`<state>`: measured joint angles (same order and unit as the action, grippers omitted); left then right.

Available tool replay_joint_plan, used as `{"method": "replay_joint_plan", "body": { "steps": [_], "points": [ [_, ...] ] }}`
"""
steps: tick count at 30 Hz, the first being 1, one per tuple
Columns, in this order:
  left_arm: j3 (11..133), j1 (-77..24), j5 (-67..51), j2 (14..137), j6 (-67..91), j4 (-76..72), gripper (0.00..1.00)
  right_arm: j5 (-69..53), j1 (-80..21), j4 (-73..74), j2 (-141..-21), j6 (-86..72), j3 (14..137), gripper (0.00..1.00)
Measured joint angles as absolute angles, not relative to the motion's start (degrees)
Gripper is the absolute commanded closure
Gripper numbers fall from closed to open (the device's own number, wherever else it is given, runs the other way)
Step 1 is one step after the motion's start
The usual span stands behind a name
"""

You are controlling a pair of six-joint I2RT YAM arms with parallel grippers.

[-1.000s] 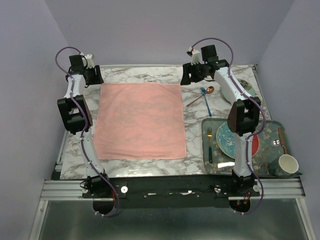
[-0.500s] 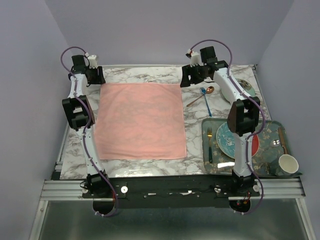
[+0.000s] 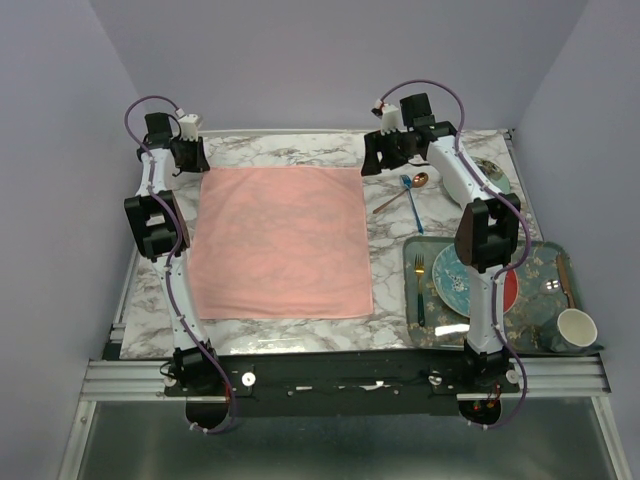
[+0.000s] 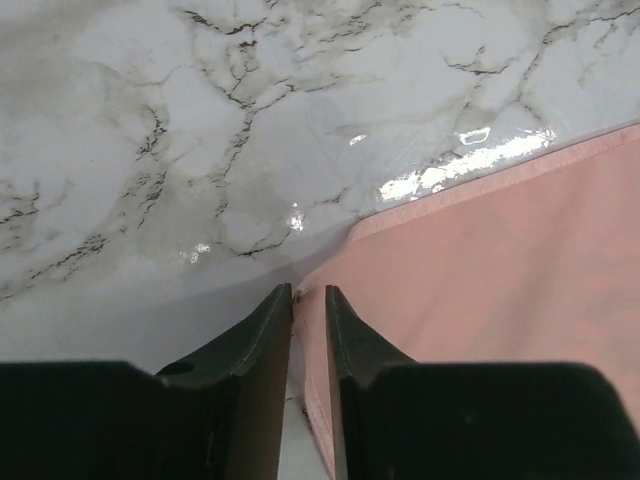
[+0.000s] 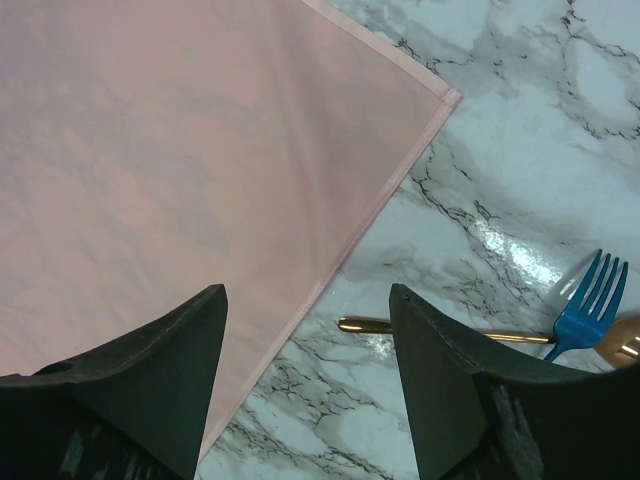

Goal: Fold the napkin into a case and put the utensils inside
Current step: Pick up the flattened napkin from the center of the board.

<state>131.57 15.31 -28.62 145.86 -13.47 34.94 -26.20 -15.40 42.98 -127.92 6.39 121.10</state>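
The salmon-pink napkin (image 3: 280,240) lies spread flat on the marble table. My left gripper (image 3: 190,160) is at its far left corner. In the left wrist view the jaws (image 4: 309,292) stand close together with the napkin's (image 4: 500,260) hem pinched between them. My right gripper (image 3: 372,160) hovers open over the far right corner, its fingers straddling the napkin's (image 5: 170,150) right edge. The copper-gold spoon (image 3: 400,193) and the blue fork (image 3: 411,205) lie crossed on the table just right of that corner. The right wrist view also shows the spoon's handle (image 5: 400,326) and the fork's tines (image 5: 588,300).
A patterned tray (image 3: 540,262) at the near right holds a teal plate (image 3: 455,280), a gold-headed fork with a teal handle (image 3: 420,290) and a cup (image 3: 577,328). A small dish (image 3: 495,175) sits behind the right arm.
The left gripper has moved a little toward the napkin's far left corner and its jaws have closed in on the hem. The right gripper has barely moved.
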Motion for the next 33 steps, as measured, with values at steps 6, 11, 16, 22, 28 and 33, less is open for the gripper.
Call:
{"method": "replay_joint_plan", "body": {
  "steps": [6,11,16,22,28,33],
  "points": [
    [131.66,14.98,-31.18,145.86,-15.7,35.14,1.0,-26.2,-15.4,43.16,-127.83,7.14,120.66,0.27],
    [131.66,14.35,-31.53,145.86,-18.04,35.59,1.0,-26.15,-15.4,43.27,-127.83,7.55,120.22,0.27],
    [129.43,13.93,-33.15,144.51,-21.47,36.47,1.0,-26.17,-15.4,43.31,-127.55,7.66,119.96,0.27],
    [117.27,13.67,-36.4,134.21,-30.57,40.95,1.0,-26.2,-15.4,43.83,-125.67,9.08,118.93,0.27],
    [102.41,13.08,-38.26,118.48,-44.1,47.27,1.0,-26.22,-15.4,47.31,-124.27,12.73,118.61,0.28],
    [85.45,12.91,-37.65,105.89,-55.55,49.95,1.0,-26.37,-15.29,50.68,-122.69,16.47,115.2,0.31]
  ]
}}
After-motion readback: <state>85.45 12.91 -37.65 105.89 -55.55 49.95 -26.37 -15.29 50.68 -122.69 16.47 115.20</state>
